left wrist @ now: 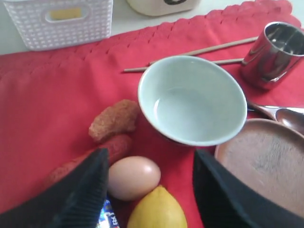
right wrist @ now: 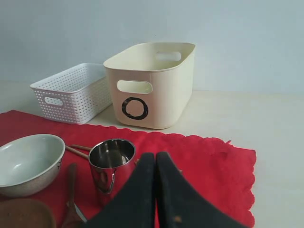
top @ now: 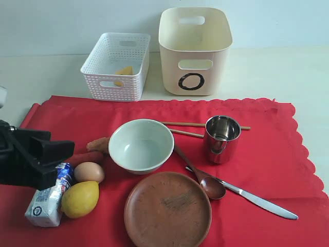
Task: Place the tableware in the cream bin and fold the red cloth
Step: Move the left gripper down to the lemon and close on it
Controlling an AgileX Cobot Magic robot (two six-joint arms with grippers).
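The red cloth [top: 267, 154] lies flat with the tableware on it: pale bowl [top: 141, 145], wooden plate [top: 167, 209], steel cup [top: 222, 138], two chopsticks [top: 190, 124], brown spoon [top: 205, 180] and knife [top: 257, 200]. The cream bin [top: 194, 51] stands behind the cloth. My left gripper [left wrist: 151, 156] hovers open at the cloth's left side, its fingers [left wrist: 90, 190] well above the egg [left wrist: 133, 176] and lemon [left wrist: 156, 211], the bowl [left wrist: 192, 99] just beyond. My right gripper [right wrist: 156, 154] is shut and empty, well away from the cup [right wrist: 111, 164]; the exterior view does not show it.
A white lattice basket [top: 117, 64] left of the cream bin holds a yellow piece [top: 124, 71]. A milk carton [top: 49, 203], a red sausage [left wrist: 102, 151] and a breaded piece [left wrist: 114, 119] lie by the egg [top: 89, 172] and lemon [top: 80, 198].
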